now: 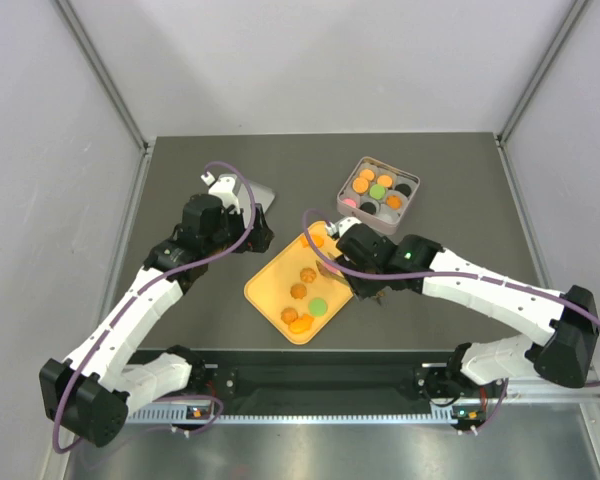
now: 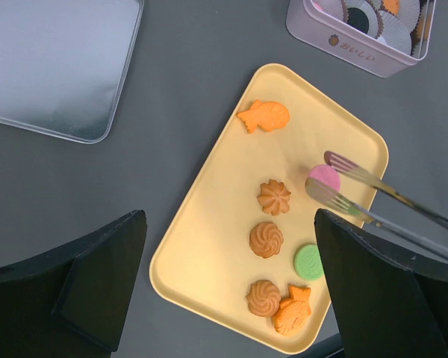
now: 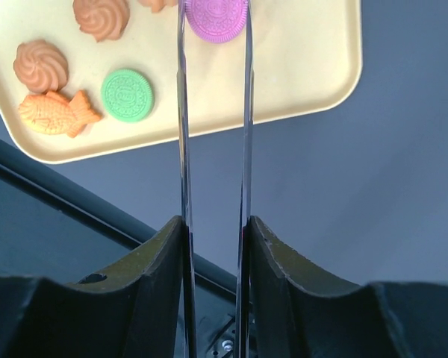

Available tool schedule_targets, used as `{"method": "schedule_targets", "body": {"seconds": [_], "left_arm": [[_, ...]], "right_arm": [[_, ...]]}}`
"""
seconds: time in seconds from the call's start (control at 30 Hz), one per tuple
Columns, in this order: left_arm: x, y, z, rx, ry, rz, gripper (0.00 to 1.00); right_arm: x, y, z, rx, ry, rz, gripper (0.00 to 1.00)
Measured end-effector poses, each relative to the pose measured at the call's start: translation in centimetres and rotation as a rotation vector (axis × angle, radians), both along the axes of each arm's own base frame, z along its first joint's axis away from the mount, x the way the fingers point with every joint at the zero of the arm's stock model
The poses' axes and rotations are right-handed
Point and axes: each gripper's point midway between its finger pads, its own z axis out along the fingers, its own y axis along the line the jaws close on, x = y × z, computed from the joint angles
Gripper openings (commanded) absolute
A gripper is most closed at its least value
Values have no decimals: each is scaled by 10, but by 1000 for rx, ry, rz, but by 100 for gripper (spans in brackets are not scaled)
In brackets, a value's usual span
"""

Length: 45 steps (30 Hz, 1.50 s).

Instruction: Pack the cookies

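Observation:
Several cookies lie on the yellow-orange tray (image 2: 201,224): orange swirls (image 2: 266,239), two orange fish shapes (image 2: 265,117), a green round one (image 2: 310,261) and a pink round one (image 2: 325,177). My right gripper (image 3: 214,231) is shut on metal tongs (image 3: 183,134). The tong tips sit on either side of the pink cookie (image 3: 216,19) at the tray's right side. My left gripper (image 2: 228,224) hangs open by the tray's far left corner, holding nothing. The pink square tin (image 1: 378,190) holds several cookies in paper cups.
A silver lid (image 2: 52,67) lies flat on the dark table to the tray's left. The pink tin (image 2: 358,52) stands just beyond the tray's far right corner. The black base rail (image 3: 75,216) runs along the near edge.

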Motion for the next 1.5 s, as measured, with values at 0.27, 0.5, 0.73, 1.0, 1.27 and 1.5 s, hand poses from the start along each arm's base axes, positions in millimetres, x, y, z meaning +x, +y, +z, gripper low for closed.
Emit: {"method": "schedule_targets", "body": {"seconds": [0.27, 0.5, 0.73, 1.0, 1.27, 1.5], "left_arm": [[0, 0, 0, 0, 0, 0, 99], [-1, -1, 0, -3, 1, -6, 99], [-1, -1, 0, -4, 2, -7, 99], [-1, -1, 0, -4, 2, -7, 99], [-1, -1, 0, -4, 2, -7, 99], [-1, -1, 0, -4, 2, -7, 99]], "right_arm": [[37, -18, 24, 35, -51, -89, 37], [91, -68, 39, 47, -115, -284, 37], [127, -106, 42, 67, -157, -428, 37], [140, -111, 37, 78, -158, -456, 37], [141, -113, 28, 70, -150, -462, 37], [137, -115, 17, 50, -130, -458, 38]]}}
